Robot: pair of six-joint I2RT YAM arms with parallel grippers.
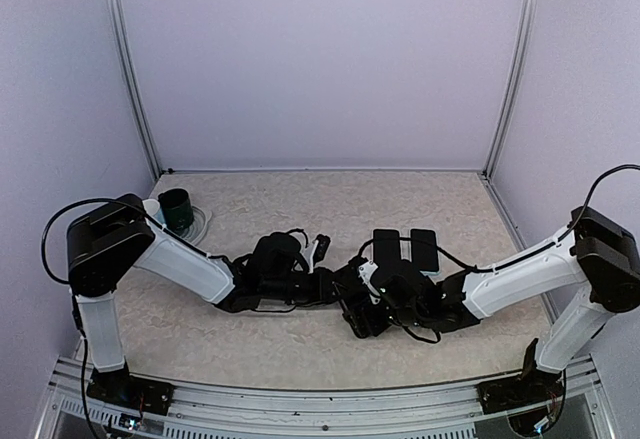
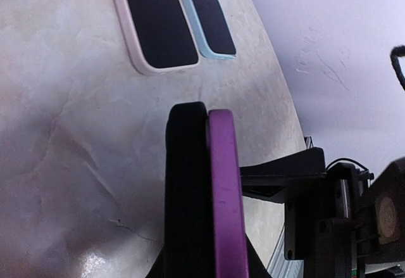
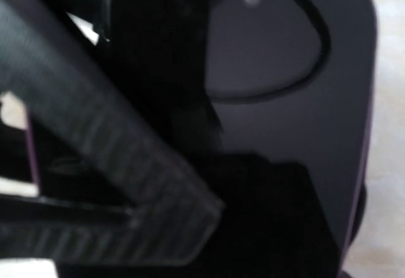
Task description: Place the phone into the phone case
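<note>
- The left claw [image 1: 335,282], at the centre of the table [image 1: 300,199], is clenched on the purple case [image 2: 225,195], which stands on edge.
- In the left wrist view, the black phone [image 2: 186,189] lies flat against the case's 9 o'clock side.
- The right claw [image 1: 360,309] meets them from 3 o'clock; I cannot tell its grip.
- A pink phone [image 2: 158,25] and a blue phone [image 2: 209,18] lie at 1 o'clock from the claws.
- A cup [image 1: 177,209] sits at 10 o'clock.

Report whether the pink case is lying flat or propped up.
Flat: the pink case lies on the table beside the blue case, with no visible edge raised.
</note>
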